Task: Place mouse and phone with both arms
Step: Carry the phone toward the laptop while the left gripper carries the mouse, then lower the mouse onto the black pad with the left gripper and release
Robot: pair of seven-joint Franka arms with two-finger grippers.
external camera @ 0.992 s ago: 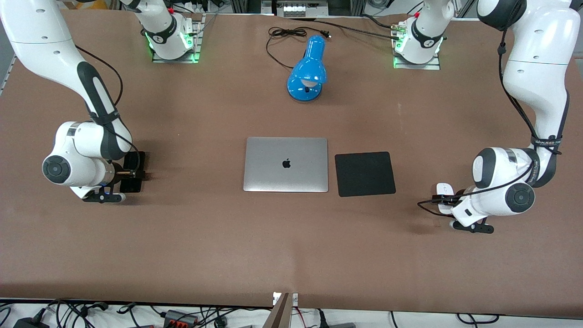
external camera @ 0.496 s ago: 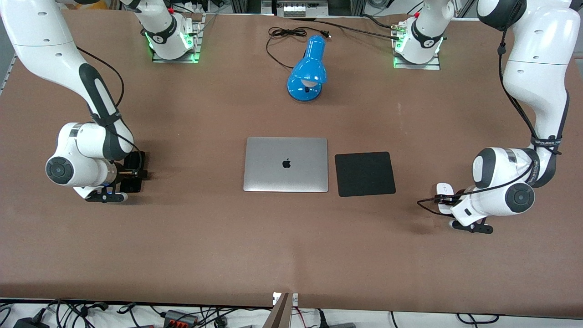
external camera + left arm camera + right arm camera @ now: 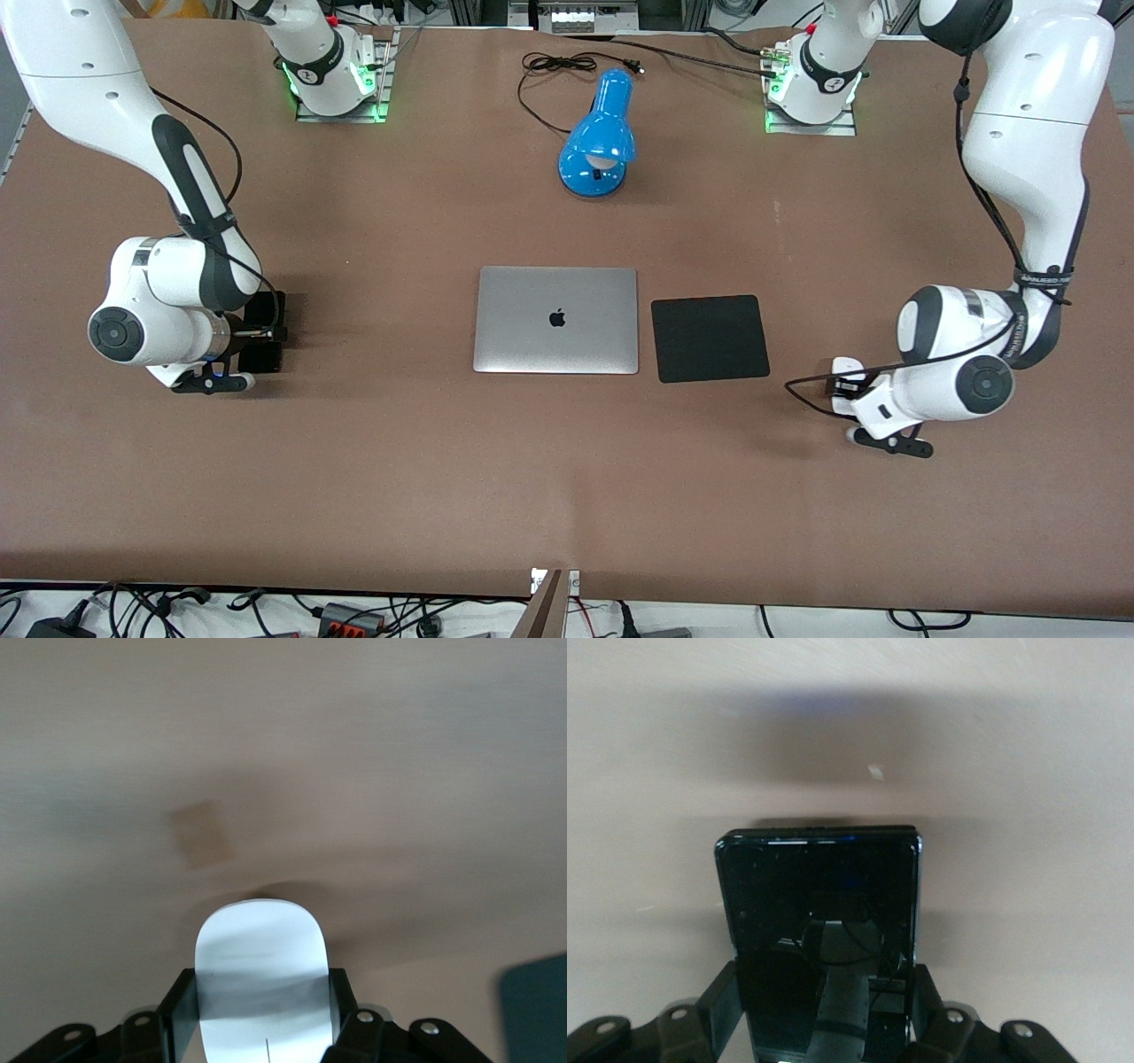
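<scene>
The left gripper (image 3: pixel 846 383) is clamped on the mouse (image 3: pixel 844 368), one finger on each long side of the white shell. It is over the brown surface (image 3: pixel 567 496) toward the left arm's end, well apart from the black square pad (image 3: pixel 710 338). In the left wrist view the mouse (image 3: pixel 262 979) sits between the two black fingers (image 3: pixel 177 1019), its rounded end pointing away from the gripper and its thin grey line just visible at the picture's edge. A shadow lies on the surface under the mouse, and a small tan patch (image 3: pixel 203 834) marks the surface further out. A dark blue-black corner (image 3: pixel 534 1010) shows at the edge of that view — what it is cannot be told from there.

The right gripper (image 3: pixel 257 341) is closed on the phone (image 3: pixel 261 315), over the surface toward the right arm's end, well apart from the laptop (image 3: pixel 556 320). In the right wrist view the phone (image 3: pixel 819 921) is pinched by its long edges between the fingers (image 3: pixel 719 1003); its glossy dark face mirrors the gripper, and its free short end points away from the gripper. A broad shadow falls on the surface past that end, so the phone looks lifted off it.

The closed silver laptop lies mid-surface with the pad just beside it, on the left arm's side. A blue desk lamp (image 3: pixel 600 137) stands farther from the front camera than the laptop, its black cord (image 3: pixel 554 75) looped toward the arms' bases.
</scene>
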